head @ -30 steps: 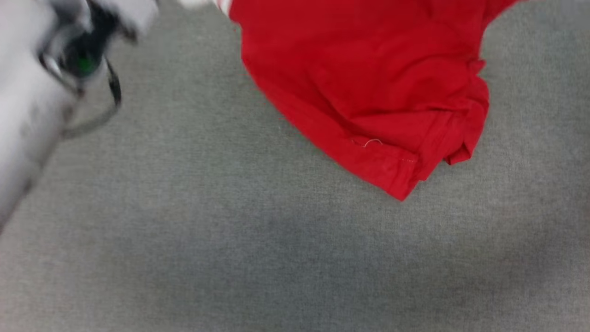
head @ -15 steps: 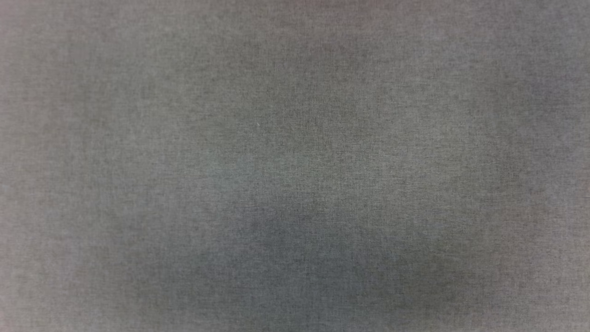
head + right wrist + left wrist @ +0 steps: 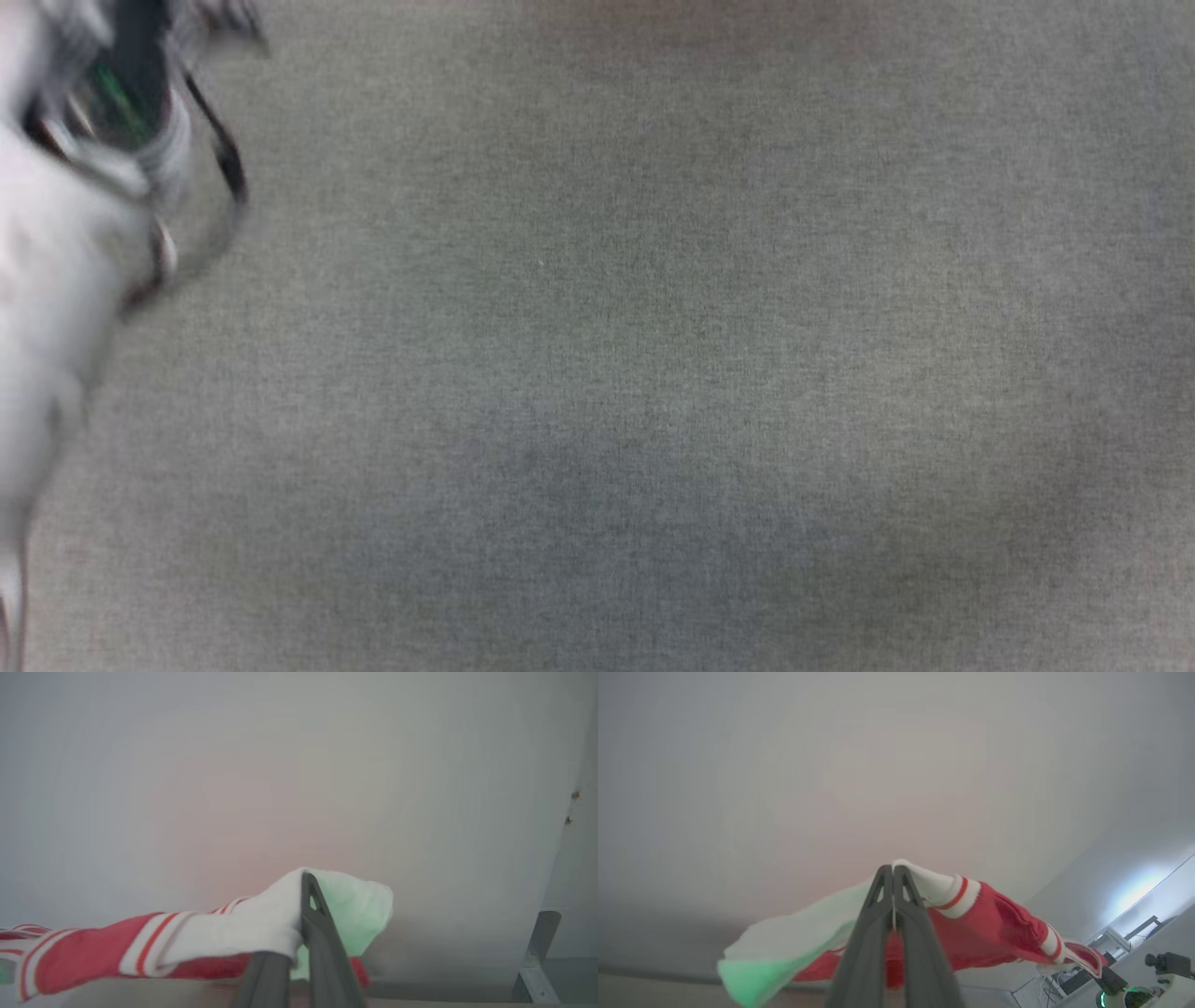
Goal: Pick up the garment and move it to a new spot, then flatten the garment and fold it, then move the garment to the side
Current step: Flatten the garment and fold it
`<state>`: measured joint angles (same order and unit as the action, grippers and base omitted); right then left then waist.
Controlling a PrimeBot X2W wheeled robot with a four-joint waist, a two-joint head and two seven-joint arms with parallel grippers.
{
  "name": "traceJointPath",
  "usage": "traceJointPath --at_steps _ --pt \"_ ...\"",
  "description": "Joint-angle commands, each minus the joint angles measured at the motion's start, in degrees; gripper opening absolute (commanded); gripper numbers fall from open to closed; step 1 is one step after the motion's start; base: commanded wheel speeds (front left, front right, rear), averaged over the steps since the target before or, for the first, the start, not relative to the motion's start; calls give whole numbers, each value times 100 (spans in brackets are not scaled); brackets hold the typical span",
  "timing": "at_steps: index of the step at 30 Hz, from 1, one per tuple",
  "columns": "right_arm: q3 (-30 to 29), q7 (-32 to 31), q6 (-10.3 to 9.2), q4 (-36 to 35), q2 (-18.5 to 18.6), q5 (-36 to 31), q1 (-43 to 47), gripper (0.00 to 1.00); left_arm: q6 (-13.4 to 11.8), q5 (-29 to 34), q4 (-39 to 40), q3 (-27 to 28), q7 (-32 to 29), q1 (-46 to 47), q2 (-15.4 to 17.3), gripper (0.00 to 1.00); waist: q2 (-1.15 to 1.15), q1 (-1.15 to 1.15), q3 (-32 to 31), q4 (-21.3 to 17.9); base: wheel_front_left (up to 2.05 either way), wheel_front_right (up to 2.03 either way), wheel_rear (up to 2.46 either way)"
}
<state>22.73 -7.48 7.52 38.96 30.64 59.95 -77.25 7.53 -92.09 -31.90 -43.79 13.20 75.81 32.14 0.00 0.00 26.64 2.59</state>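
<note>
In the left wrist view my left gripper [image 3: 893,871] is shut on the white sleeve of the garment [image 3: 994,933]. The shirt's red body and red-and-white striped trim trail off to the lower right, off the surface. My right gripper [image 3: 304,879] is shut on the garment's [image 3: 84,956] other white sleeve, and the cloth stretches away to the left. Both grippers point at a pale wall. My blurred pale left forearm [image 3: 47,280] crosses the left edge of the head view. The "23" and the lettering are hidden.
The grey fabric surface [image 3: 653,327] spreads across the head view below the arms. A grey metal bracket [image 3: 537,952] stands at the right in the right wrist view. Some equipment [image 3: 1167,963] sits at the lower right in the left wrist view.
A second ago the red garment lay across the top of the head view; now it has gone from that view. The left forearm went out of that view, then came back at the left edge.
</note>
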Motion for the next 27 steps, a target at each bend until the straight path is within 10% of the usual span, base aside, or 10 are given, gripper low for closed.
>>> traceJointPath --at_steps 1,12,27 --pt "17 -44 -6 -104 83 39 170 0 -11 79 114 -20 32 -158 72 0 0 0 -25 13 0 0 0" --pt "-456 -783 -6 -2534 1134 591 3556 0 -11 335 2223 954 203 -3420 495 0 0 0 -277 3 0 0 0" --pt "-2105 -2290 -5 -4613 794 184 6930 0 -10 945 3976 1833 202 -6571 115 0 0 0 -584 37 0 0 0"
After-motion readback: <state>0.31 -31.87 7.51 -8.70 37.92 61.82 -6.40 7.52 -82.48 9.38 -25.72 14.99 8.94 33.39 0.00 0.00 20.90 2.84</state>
